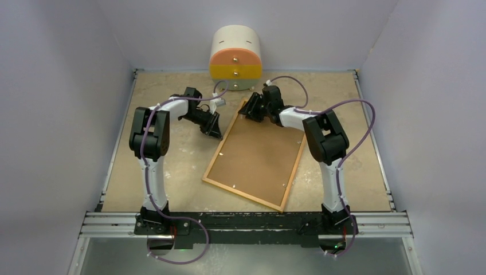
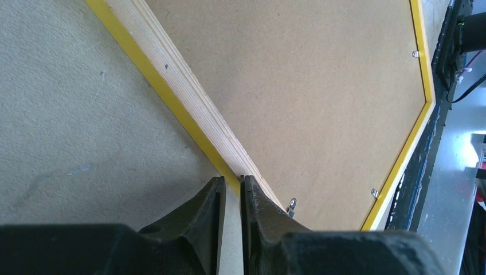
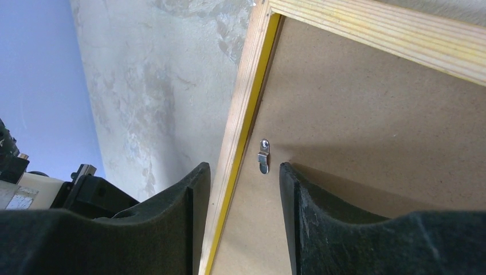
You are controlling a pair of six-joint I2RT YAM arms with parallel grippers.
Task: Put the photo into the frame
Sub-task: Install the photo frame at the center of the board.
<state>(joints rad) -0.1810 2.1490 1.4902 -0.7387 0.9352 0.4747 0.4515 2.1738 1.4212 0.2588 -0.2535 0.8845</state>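
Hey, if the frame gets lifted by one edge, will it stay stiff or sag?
Probably stiff: the frame has layered wood rails. Likely light for its size, being thin rails around a flat backing board. Held at one edge it may swing, and the board could shift unless the metal clips hold it.

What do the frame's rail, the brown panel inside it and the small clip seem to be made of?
The rail of the frame looks like bare plywood: pale stacked layers show, with a yellow painted edge. The brown panel looks like matt hardboard or fibreboard: even, no grain. The small clip is probably bright metal; it shines.
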